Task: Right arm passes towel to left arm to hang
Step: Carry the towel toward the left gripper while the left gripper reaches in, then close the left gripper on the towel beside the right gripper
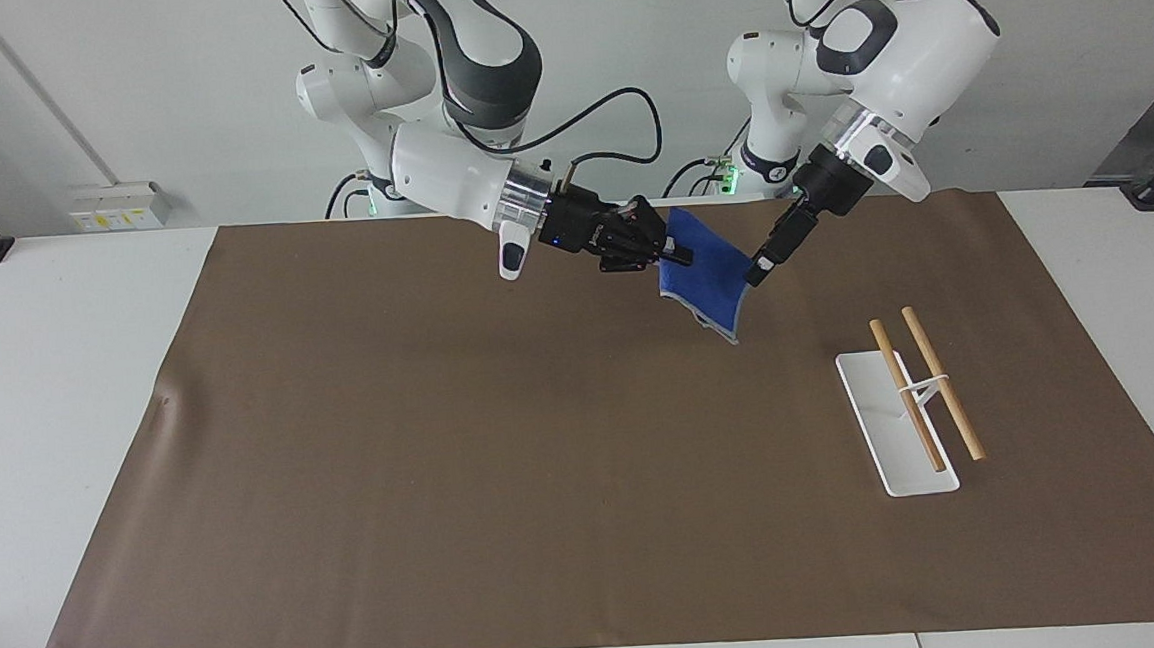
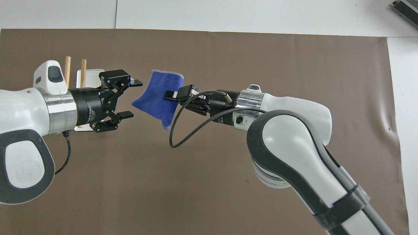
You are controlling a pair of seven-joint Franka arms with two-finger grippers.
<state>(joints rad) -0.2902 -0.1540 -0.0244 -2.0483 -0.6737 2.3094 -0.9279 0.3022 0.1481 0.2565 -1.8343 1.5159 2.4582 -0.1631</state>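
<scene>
Both grippers hang over the brown mat [image 1: 445, 452], toward its edge farthest from the robots. The right gripper [image 1: 675, 251], pinched tight on the towel [image 1: 702, 274], holds the blue cloth aloft above the mat. The left gripper [image 2: 132, 98], spread wide, sits just beside the towel's free edge. The white tray [image 1: 879, 426] with two wooden rods [image 1: 941, 382] lies farther out, toward the left arm's end.

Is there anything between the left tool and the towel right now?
Nothing visible. The left tool hangs open beside the towel, facing its free edge with only air between. The right tool is shut on the towel's other edge, over the brown mat.
</scene>
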